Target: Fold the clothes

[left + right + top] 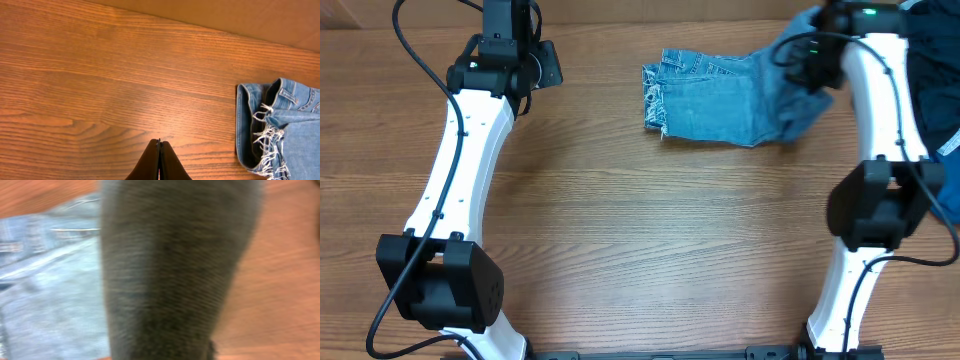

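denim shorts (710,98), frayed hem toward open tabletop (620,230); left jaws closed, right jaws unclear

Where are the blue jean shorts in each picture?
Overhead: the jean shorts lie near the top, right of the middle.
Left wrist: the shorts sit at the right edge, lower half, frayed hem showing.
Right wrist: the shorts are blurry, on the left, beside a big grey shape.
Shared landmark: the brown wooden table under them in all three.
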`<state>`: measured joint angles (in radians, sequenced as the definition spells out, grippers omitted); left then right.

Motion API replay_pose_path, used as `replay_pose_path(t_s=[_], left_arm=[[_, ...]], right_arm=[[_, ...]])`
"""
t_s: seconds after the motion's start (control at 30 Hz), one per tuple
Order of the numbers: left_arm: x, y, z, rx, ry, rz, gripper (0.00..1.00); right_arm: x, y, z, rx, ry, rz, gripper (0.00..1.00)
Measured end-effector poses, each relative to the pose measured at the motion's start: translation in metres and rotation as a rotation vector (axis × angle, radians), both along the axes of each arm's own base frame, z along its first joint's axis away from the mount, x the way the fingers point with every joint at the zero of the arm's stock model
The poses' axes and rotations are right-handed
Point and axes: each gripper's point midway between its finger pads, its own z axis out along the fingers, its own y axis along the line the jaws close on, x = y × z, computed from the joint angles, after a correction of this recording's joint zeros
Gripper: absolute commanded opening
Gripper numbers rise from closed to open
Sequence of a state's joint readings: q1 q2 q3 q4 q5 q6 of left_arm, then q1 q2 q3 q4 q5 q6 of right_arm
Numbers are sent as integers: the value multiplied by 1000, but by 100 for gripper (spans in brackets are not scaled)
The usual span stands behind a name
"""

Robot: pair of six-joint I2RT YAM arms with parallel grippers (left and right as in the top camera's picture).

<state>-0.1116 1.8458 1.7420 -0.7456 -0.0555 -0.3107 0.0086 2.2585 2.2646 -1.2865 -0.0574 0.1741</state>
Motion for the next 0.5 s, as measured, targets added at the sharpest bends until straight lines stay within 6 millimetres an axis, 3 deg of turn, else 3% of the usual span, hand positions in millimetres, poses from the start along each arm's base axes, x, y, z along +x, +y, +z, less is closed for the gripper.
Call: replay_pose_path(t_s=[0.13, 0.27, 0.37, 0.5], left_arm=[[-3, -2, -3, -6, 17, -12, 4], [-7, -5, -5, -20, 35, -27, 4], [-9, -10, -7, -26, 49, -61, 4], [-10, -13, -8, -21, 52, -91, 4]], right_arm=[[14, 71, 8, -13, -92, 93, 4], [16, 135, 10, -19, -154, 184, 4], [11, 165, -7, -26, -136, 232, 4], [12, 180, -33, -32, -107, 249, 4]])
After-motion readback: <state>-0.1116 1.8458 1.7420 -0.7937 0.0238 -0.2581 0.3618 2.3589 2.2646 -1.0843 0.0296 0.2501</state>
